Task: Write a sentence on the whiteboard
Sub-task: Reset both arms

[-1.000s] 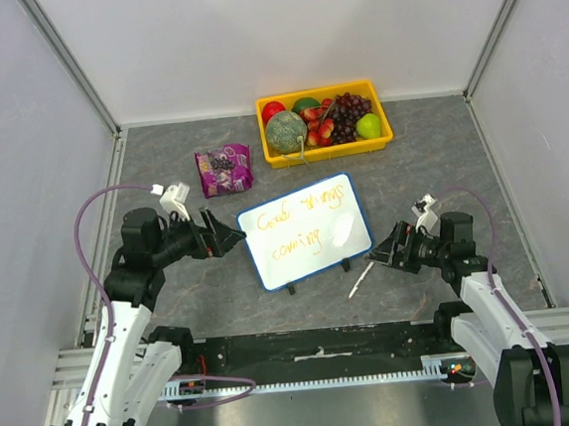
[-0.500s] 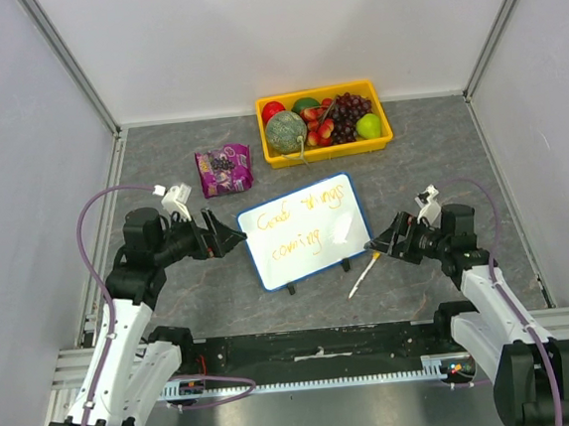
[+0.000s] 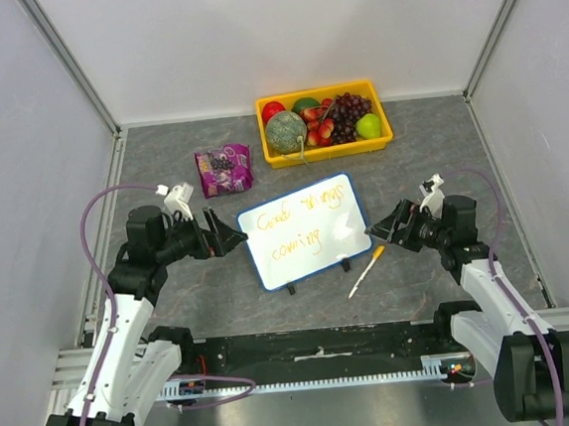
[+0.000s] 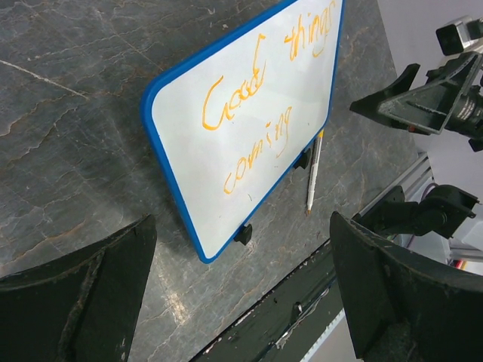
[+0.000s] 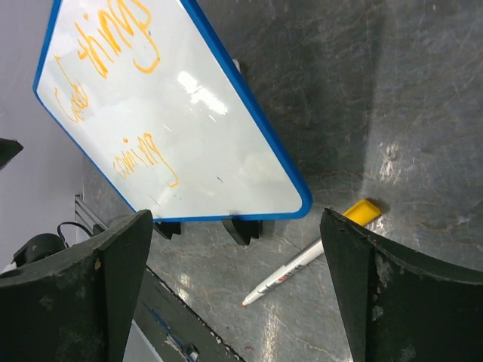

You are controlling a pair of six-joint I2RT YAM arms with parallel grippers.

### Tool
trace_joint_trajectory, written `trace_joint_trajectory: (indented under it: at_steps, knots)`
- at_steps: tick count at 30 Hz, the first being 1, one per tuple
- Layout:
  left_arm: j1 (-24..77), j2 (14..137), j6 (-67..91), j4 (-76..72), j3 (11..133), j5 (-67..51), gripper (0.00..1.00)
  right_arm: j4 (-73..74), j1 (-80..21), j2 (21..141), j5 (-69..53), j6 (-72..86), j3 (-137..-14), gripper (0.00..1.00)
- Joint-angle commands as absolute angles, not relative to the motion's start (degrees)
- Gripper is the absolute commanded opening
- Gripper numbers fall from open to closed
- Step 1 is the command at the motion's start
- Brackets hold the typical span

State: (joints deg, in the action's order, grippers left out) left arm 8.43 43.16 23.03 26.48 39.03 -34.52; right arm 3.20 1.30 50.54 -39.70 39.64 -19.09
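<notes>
table: dark stone-look top, carrying everything here.
board: standing tilted on its small black feet at the table's middle, between the two arms, blue rim all around.
tray: yellow, sitting behind the board, holding fruit.
left gripper: hovering just beside the board's left edge, fingers spread wide, gripping nothing.
right gripper: hovering just beside the board's right edge, fingers spread wide, gripping nothing.
bag: purple, lying behind the left gripper.
sentence: orange cursive running in two lines, reading roughly "Good things" over "coming".
pen: lying on the table in front of the board's near-right corner, apart from both grippers, yellow end pointing away from the robot.
stage: writing is looking finished, with the pen set down.
doing it well: both arms are best pulling straight away from the board, staying off its edges so it is not tipping and the ink is not smearing; the right one is best clearing the pen too.
</notes>
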Motion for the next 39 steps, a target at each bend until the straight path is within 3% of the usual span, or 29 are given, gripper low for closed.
trace_joint_trajectory:
  at_steps: [1,8,15,33,39]
  knots:
    - [8.4,43.5,22.7,25.2,39.1,-34.8,0.98,-1.1,0.6,51.9,-38.1,39.9,-24.4,0.98]
    - [8.4,44.9,23.2,25.5,39.2,-34.2,0.97,3.9,-8.9,52.5,-27.5,36.6,-31.7,0.98]
    - [8.4,46.0,23.4,25.9,39.4,-33.4,0.96,13.2,-21.6,55.5,-8.6,30.2,-40.6,0.98]
    - [8.5,46.9,24.6,26.6,39.6,-30.4,0.96,24.5,-42.5,61.6,27.2,24.3,-51.4,0.98]
    - [8.4,46.8,25.0,27.6,40.0,-27.7,0.96,24.4,-45.6,59.6,29.5,25.0,-52.1,0.98]
